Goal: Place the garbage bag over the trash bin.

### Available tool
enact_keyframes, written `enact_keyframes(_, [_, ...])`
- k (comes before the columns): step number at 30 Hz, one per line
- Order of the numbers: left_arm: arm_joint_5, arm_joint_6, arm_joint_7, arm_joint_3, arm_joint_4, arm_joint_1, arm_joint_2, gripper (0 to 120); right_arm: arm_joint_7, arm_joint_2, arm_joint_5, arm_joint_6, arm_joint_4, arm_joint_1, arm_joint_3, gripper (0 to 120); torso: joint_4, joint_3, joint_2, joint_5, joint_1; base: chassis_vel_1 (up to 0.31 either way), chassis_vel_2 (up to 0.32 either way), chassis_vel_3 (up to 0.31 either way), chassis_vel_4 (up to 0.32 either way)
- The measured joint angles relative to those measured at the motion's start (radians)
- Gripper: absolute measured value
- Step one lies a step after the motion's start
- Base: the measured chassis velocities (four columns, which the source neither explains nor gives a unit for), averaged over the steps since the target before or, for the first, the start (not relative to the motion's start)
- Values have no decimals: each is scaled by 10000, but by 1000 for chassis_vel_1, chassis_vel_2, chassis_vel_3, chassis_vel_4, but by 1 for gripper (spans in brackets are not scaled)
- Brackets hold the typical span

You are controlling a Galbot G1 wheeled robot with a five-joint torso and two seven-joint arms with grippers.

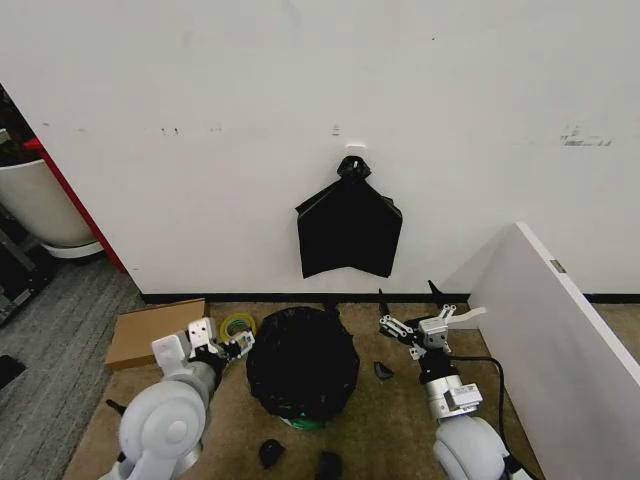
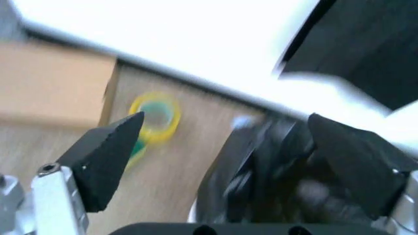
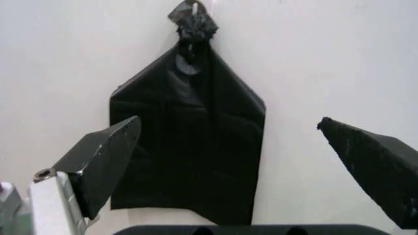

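My left gripper [image 1: 232, 343] hovers just left of the garbage bag [image 1: 302, 362], fingers spread wide, nothing between them. In the left wrist view the two black fingers [image 2: 107, 156] stand far apart with the crinkly black plastic [image 2: 287, 181] showing beyond their tips. My right gripper [image 1: 410, 328] sits right of the bag, well apart from it, also released and empty; its wrist view shows both fingers [image 3: 104, 161] splayed and aimed at the wall.

The garbage bag is draped over the trash bin, covering it nearly to the floor. A sliver of white rim [image 2: 194, 215] peeks under the plastic in the left wrist view. Something green [image 1: 305, 422] shows at the near base of the bag.

Floor is brownish carpet [image 1: 90, 420]. A yellow-green tape roll [image 1: 238, 324] lies just beside my left gripper, and a flat cardboard piece [image 1: 152, 330] lies farther left. Small dark bits [image 1: 384, 370] sit on the carpet right of the bag and near me [image 1: 270, 452].

Far side is a white wall [image 1: 200, 80] with a black baseboard [image 1: 260, 297]. A flat black bag [image 1: 349, 232] hangs on it from a knot, above the bin. A white panel [image 1: 560, 340] slants along the right. A white tub with a red edge [image 1: 40, 200] stands far left.
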Motion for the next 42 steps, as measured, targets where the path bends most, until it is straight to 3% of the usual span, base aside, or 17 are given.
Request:
enact_keyframes(1, [444, -501, 478, -15, 49, 50, 6, 100, 37, 41, -4, -18, 16, 14, 37, 100, 1, 0, 0, 1, 0, 0, 0, 0, 0])
enact_keyframes(2, [1838, -1977, 1780, -46, 345, 178, -19, 100, 97, 180, -58, -44, 82, 57, 163, 100, 0, 0, 0, 3, 0, 0, 0, 0, 0])
enact_keyframes(3, [2040, -2195, 1963, -51, 406, 198, -28, 100, 100, 200, -76, -43, 88, 63, 183, 100, 0, 0, 0, 3, 0, 0, 0, 0, 0])
enact_keyframes(4, [3666, -4107, 3549, -80, 978, 358, -134, 100, 105, 386, -266, -7, 140, 93, 373, 100, 5, 1, 0, -1, 1, 0, 0, 0, 0])
enact_keyframes(5, [3666, -4107, 3549, -80, 978, 358, -134, 100, 105, 386, -266, -7, 140, 93, 373, 100, 5, 1, 0, -1, 1, 0, 0, 0, 0])
enact_keyframes(7, [5224, -6500, 5488, -82, 1660, 474, -360, 100, -140, 618, -461, 166, 163, 89, 638, 100, 4, 1, 0, -2, 0, 0, 0, 0, 0])
enact_keyframes(10, [5801, -8308, 6826, -70, 1954, 549, -715, 100, -502, 879, -880, 376, 242, 41, 1010, 100, 1, 1, 0, 2, 0, 0, 0, 0, 0])
enact_keyframes(13, [5604, -8751, 7410, -109, 1811, 622, -975, 100, -681, 1063, -1267, 314, 440, -83, 1390, 100, 3, 2, -1, 1, 1, 0, 0, 0, 0])
enact_keyframes(16, [5330, -8854, 8173, -239, 1435, 851, -1339, 100, -526, 1228, -1608, -813, 1273, -641, 1661, 100, 0, 1, 0, 3, 0, 0, 0, 0, 0])
enact_keyframes(18, [5324, -8848, 8196, -242, 1424, 870, -1358, 100, -475, 1232, -1598, -924, 1341, -680, 1650, 100, 0, 1, 0, 3, 0, 0, 0, 0, 0])
enact_keyframes(19, [5250, -8720, 8240, -240, 1405, 998, -1452, 100, -42, 1252, -1449, -1878, 1842, -943, 1551, 100, 2, 0, 0, -1, 0, 0, 0, 0, 0])
enact_keyframes(22, [5147, -8470, 8074, -220, 1609, 1020, -1429, 100, -220, 1369, -1546, -3346, 2254, -1238, 1862, 100, 4, 1, 0, 0, 0, 0, 0, 0, 0])
enact_keyframes(26, [4824, -8120, 7845, -271, 1910, 850, -1307, 100, -846, 1630, -1795, -3881, 2325, -1371, 2315, 100, 1, 0, 0, 0, 0, 0, 0, 0, 0])
enact_keyframes(29, [3707, -7660, 7669, -406, 2230, 717, -882, 100, -1655, 2112, -1740, -2529, 1814, -1318, 2959, 100, 1, 1, -1, 1, 1, 0, 0, 0, 0])
enact_keyframes(30, [3707, -7660, 7669, -406, 2230, 717, -882, 100, -1655, 2112, -1740, -2529, 1814, -1318, 2959, 100, 1, 1, -1, 1, 1, 0, 0, 0, 0])
enact_keyframes(33, [3072, -7524, 7556, -600, 2569, 625, -599, 100, -2585, 2370, -1243, -1072, 1285, -1319, 3439, 100, 5, 1, -1, 1, 1, 0, 0, 0, 0])
enact_keyframes(42, [3607, -7561, 7500, -301, 2858, 732, -703, 100, -2735, 2801, -636, -917, 1805, -1842, 3411, 100, 1, 0, 0, 0, 1, 0, 0, 0, 0])
